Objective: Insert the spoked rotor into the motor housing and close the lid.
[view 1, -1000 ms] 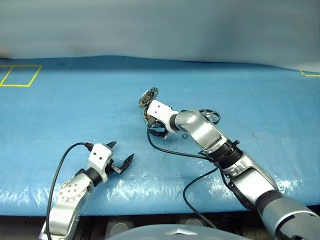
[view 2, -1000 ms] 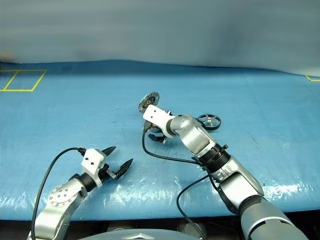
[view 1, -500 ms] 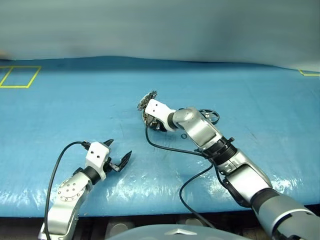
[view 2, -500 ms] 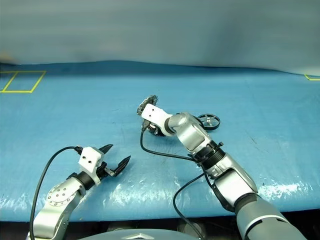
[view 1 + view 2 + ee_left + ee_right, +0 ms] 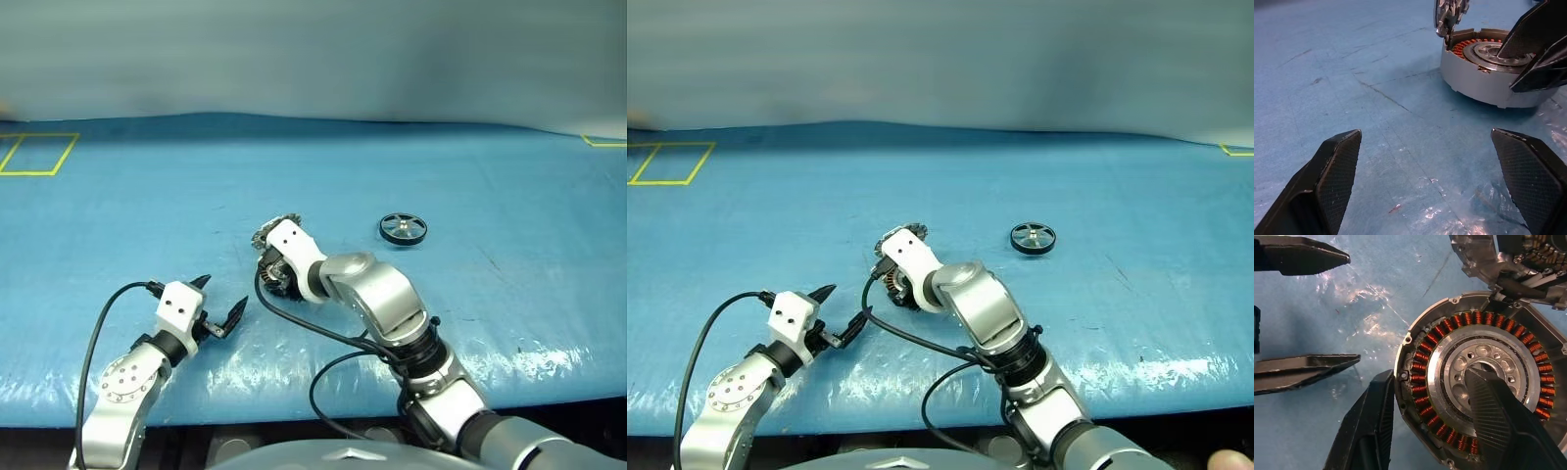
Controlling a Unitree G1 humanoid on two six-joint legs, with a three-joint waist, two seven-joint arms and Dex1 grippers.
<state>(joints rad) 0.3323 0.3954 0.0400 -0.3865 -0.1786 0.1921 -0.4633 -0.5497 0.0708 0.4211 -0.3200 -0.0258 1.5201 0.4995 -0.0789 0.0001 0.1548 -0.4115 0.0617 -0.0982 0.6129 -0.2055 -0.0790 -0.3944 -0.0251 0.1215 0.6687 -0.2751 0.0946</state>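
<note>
While the blue plastic sheet (image 5: 509, 176) covers the whole work surface and shines with wrinkled glare along its near edge, a plain grey wall (image 5: 313, 49) closes the room behind it. Yellow tape squares (image 5: 34, 154) mark the sheet's far left corner, and a short piece of yellow tape (image 5: 602, 142) shows at the far right edge.

The right gripper (image 5: 1430, 421) stands half open over the motor housing (image 5: 1479, 382): one black finger lies outside the silver rim and the other reaches into the silver centre, so the band of copper windings sits between the two. Whether the fingers actually press the wall I cannot tell. The lid (image 5: 1449, 14) stands tilted on edge at the housing's far rim, touching it, on the side away from the left gripper's fingertips.

The left gripper (image 5: 1440, 166) hovers over bare sheet with its fingers spread wide and nothing between them; the housing sits just beyond its tips, toward the right finger's side.

The spoked rotor (image 5: 403, 228) lies flat on the sheet, well apart from both grippers, out past the right gripper's fingers and off to the right.
</note>
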